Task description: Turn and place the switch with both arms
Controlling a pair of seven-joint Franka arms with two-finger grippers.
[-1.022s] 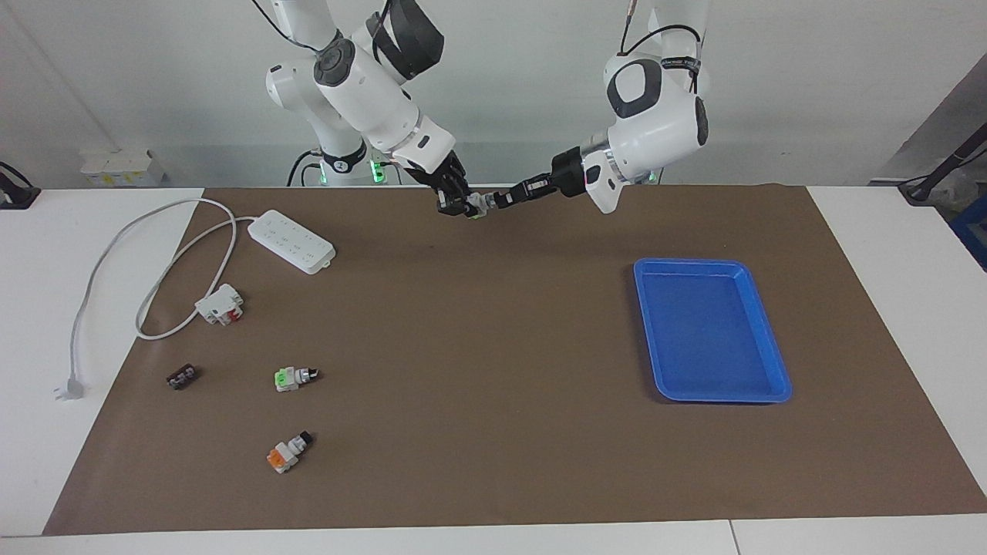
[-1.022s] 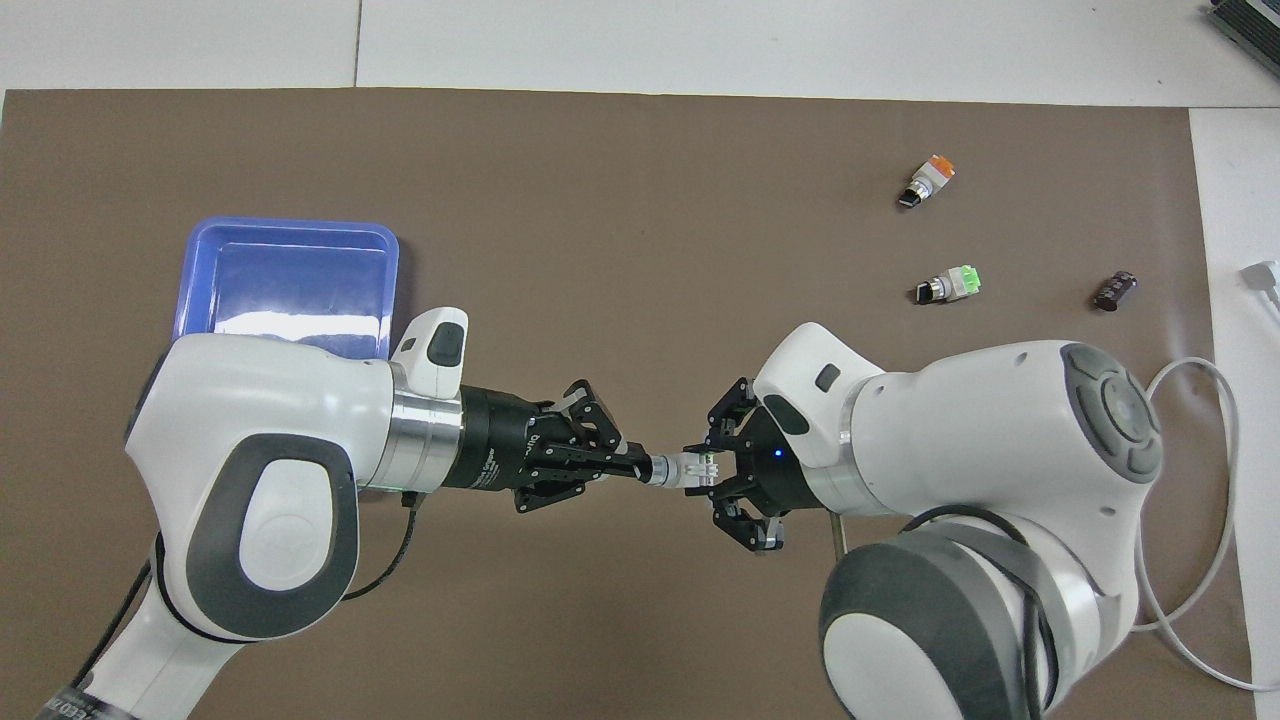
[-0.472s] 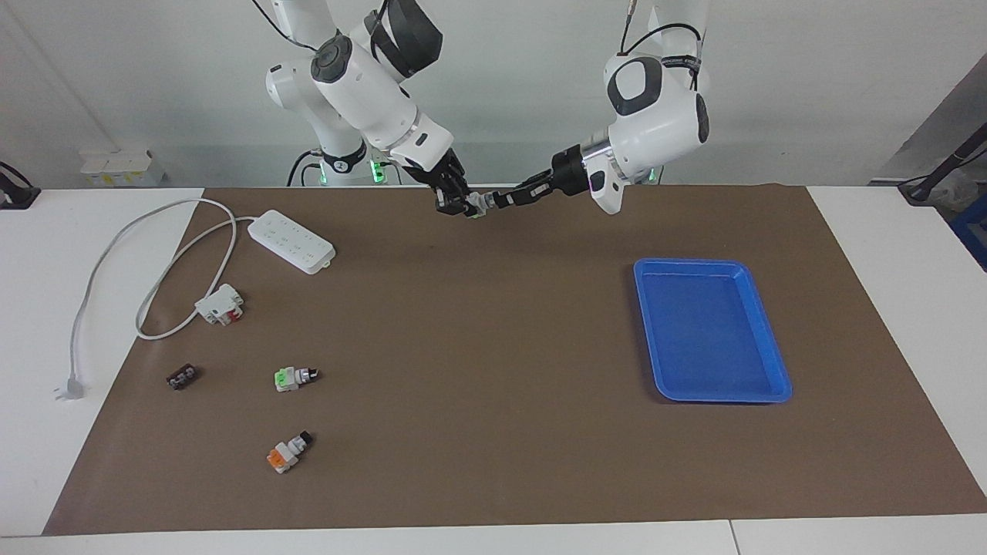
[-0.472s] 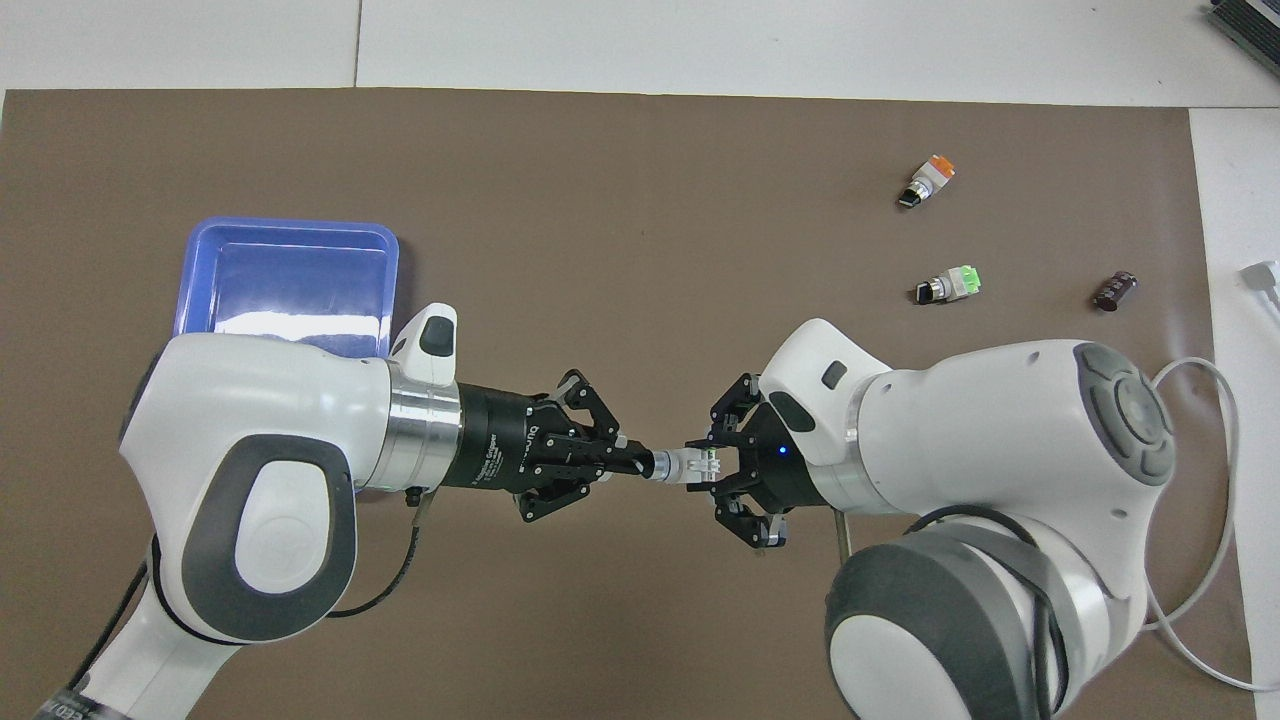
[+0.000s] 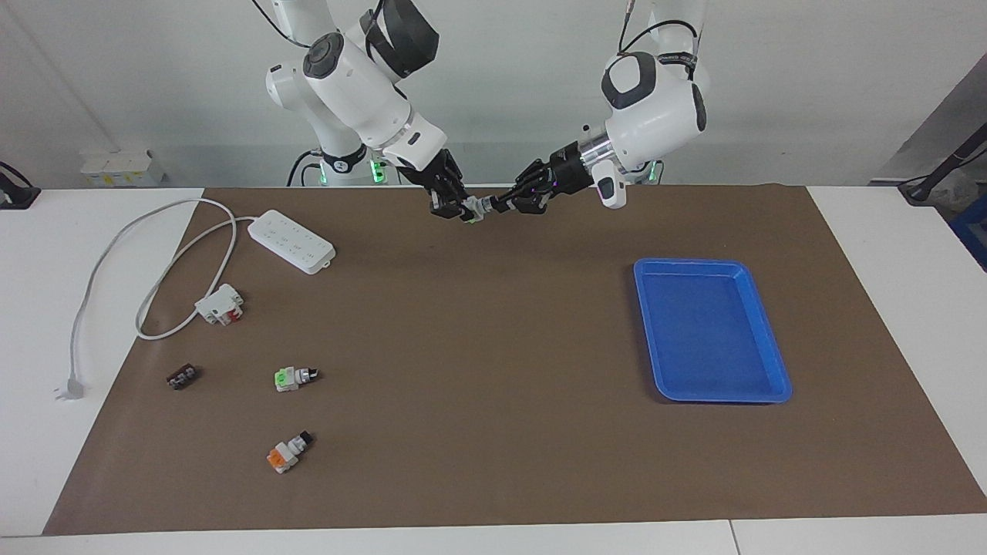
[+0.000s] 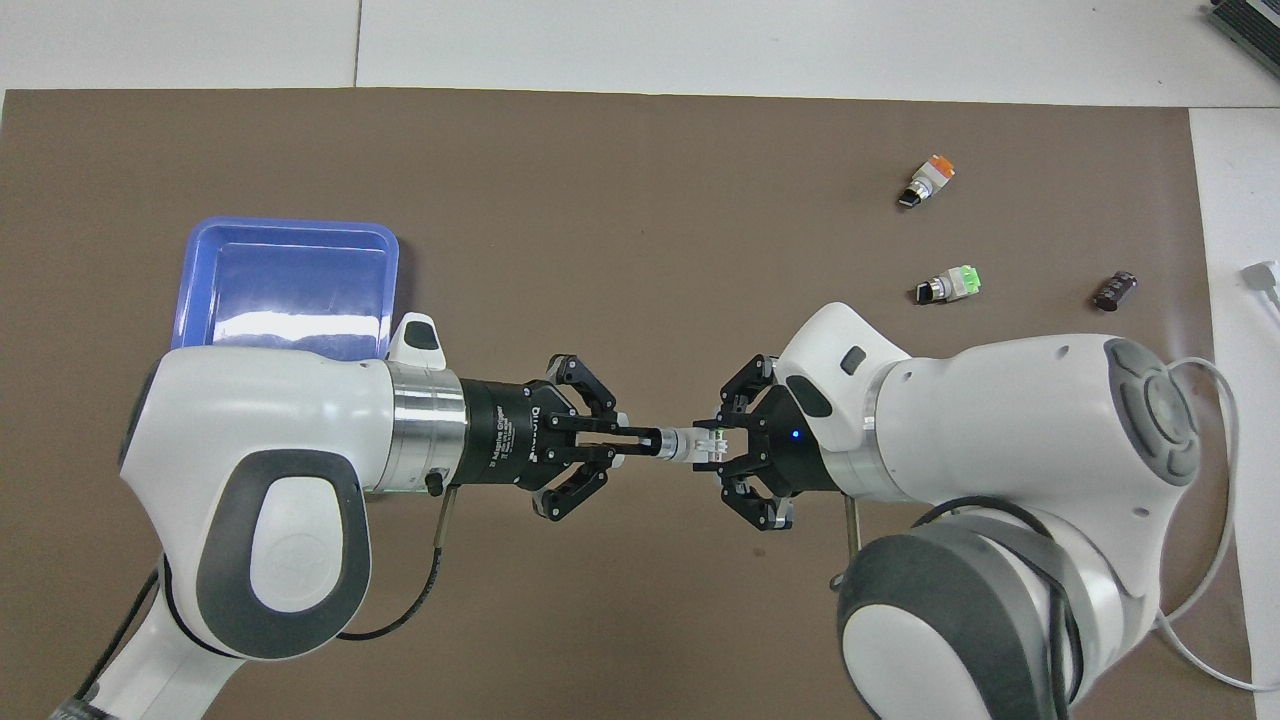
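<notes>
Gripping switch (image 6: 692, 445) midair, both fingers clamped

two cameras, half a turn apart

i'm looking from high across the table (image 5: 116, 223) toward the arms, and steeply down from above their end; both are sharing the brown mat (image 6: 640, 250) and blue tray (image 5: 771, 362).

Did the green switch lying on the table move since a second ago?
No. The loose green switch lies in the same spot, between the orange-ended switch and the white-and-red block.
</notes>
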